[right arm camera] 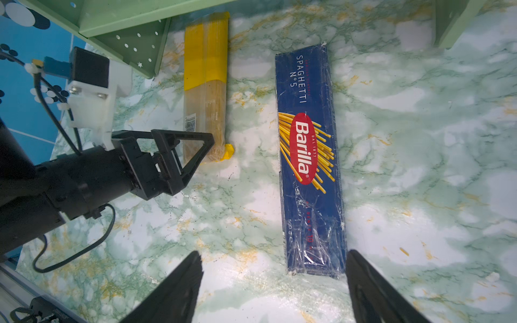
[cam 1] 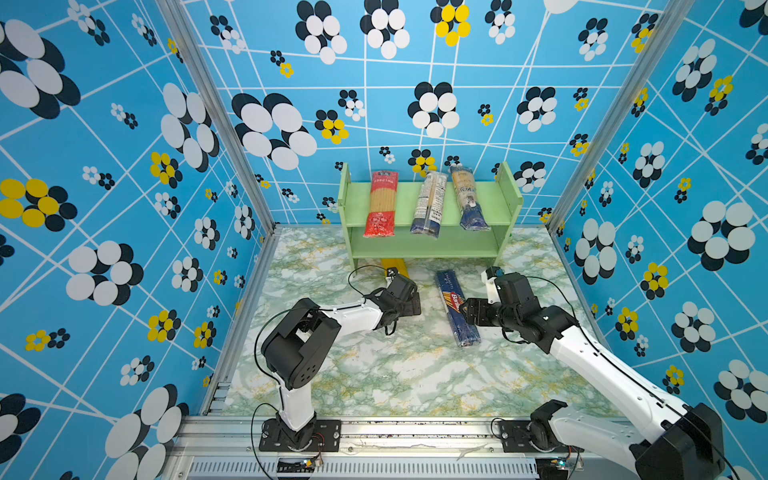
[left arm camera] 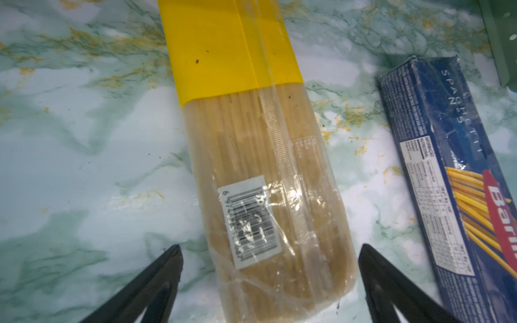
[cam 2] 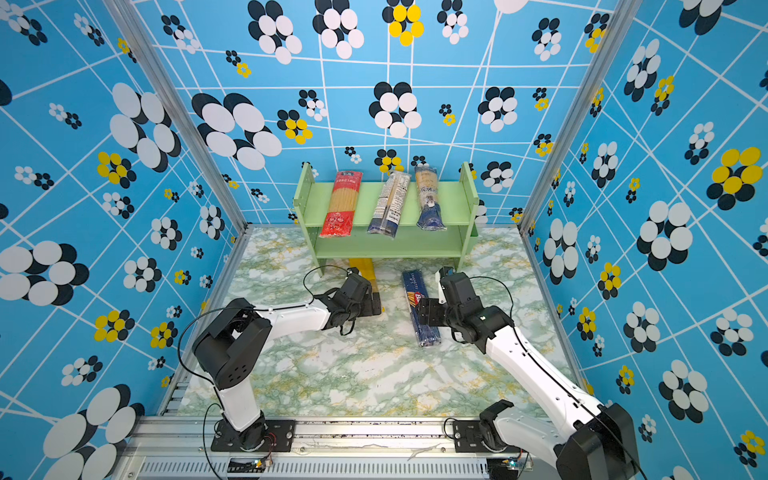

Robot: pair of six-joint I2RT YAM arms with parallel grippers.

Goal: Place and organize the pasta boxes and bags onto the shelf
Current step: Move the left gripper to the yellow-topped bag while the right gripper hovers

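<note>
Wrist cameras give me what the overhead pair hides. My left pincer point(left arm camera: 269, 247) stands wide, its fingers either side of the clear, barcoded end of the yellow bag point(left arm camera: 251, 134). My right pincer point(right arm camera: 273, 253) is spread over the near end of the blue box point(right arm camera: 307, 156), gripping nothing. From above I get only that bag's yellow end, running under the green shelf point(cam 1: 405, 203). Both top views show what the wrists miss: the shelf's upper tier carries a red bag point(cam 1: 380, 203), a middle bag point(cam 1: 430, 205) and a right-hand bag point(cam 1: 469, 199), both blue-ended. Box and yellow bag lie on the green-marbled table point(cam 1: 374, 374), enclosed by blue flowered walls point(cam 1: 104, 166).
</note>
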